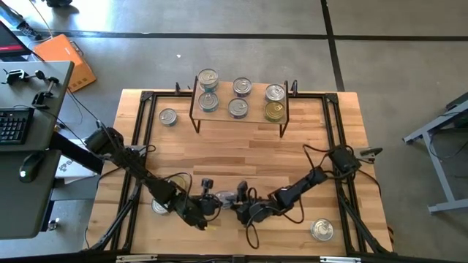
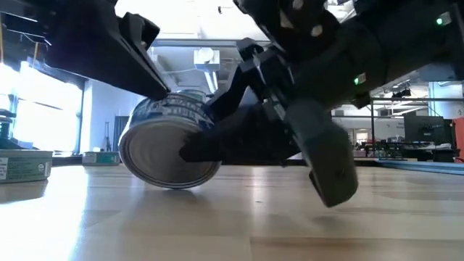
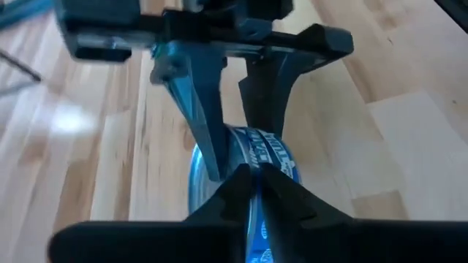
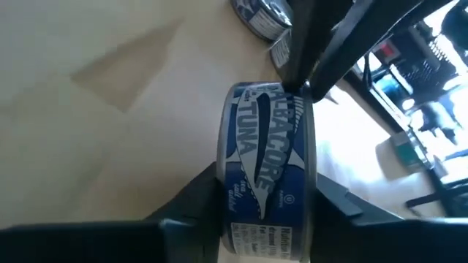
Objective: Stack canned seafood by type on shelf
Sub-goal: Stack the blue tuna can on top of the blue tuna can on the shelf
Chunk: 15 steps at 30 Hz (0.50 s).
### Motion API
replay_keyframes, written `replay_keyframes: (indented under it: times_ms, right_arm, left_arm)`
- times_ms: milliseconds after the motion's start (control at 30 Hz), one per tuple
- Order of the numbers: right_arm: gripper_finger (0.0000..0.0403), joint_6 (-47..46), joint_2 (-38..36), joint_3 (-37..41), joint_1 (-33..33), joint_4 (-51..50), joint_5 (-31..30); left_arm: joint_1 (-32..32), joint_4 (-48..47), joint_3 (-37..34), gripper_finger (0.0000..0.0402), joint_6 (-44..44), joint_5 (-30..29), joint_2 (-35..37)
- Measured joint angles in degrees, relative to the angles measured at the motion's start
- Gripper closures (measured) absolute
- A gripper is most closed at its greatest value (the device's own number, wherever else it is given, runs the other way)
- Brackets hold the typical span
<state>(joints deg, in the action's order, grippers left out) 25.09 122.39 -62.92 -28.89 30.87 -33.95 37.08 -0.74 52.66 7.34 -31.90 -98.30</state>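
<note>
A blue-labelled tuna can [image 4: 267, 161] stands on its rim near the table's near edge [image 1: 225, 197], between the two grippers. Its silver face [image 2: 168, 154] shows in the low view. My right gripper [image 4: 267, 191] comes from the table's right and is shut on the can. My left gripper [image 3: 251, 179] comes from the left, shut, its tips at the can's side wall. The shelf [image 1: 241, 120] stands at the far edge and carries several silver-topped cans [image 1: 208, 77] and one gold-topped can [image 1: 274, 111]. My right gripper pinches the can across its two flat faces [image 4: 227, 183], one finger [image 4: 201, 193] on each face, coming level from the table's right. The can stands on edge, tilted, its lower rim [image 2: 170, 186] on the tabletop. My left gripper touches the labelled side wall [image 3: 267, 150] with its shut fingertips [image 3: 234, 183], from the table's left, opposite my right gripper.
Loose cans lie on the table: one left of the shelf [image 1: 168, 117], two under the left arm [image 1: 159, 207], one near the right corner [image 1: 322, 230]. A green-labelled can [image 2: 22, 167] shows at the low view's left. Bare wood lies between the shelf and the grippers.
</note>
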Motion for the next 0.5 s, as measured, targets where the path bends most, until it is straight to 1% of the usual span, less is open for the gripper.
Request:
replay_keyframes:
  times_ms: [67, 267, 400, 500]
  right_arm:
    - [0.0281, -3.0, 0.0, 0.0, -0.4, 0.1, -0.1]
    - [0.0281, -10.1, 0.0, 0.0, -0.3, 0.4, -0.6]
    - [0.0281, -11.6, 0.0, 0.0, 0.5, 0.4, -0.6]
    - [0.0277, -13.4, 0.0, 0.0, 1.2, 0.4, -0.6]
  left_arm:
    - [0.0, 0.9, 0.0, 0.036, -3.3, 0.3, 0.0]
    - [0.0, 3.9, 0.0, 0.0271, -9.7, 2.7, 0.0]
    - [-1.4, 4.1, 0.1, 0.0217, -9.3, 2.8, 0.0]
    - [-2.6, 2.7, 0.1, 0.0192, -10.0, 1.3, -0.2]
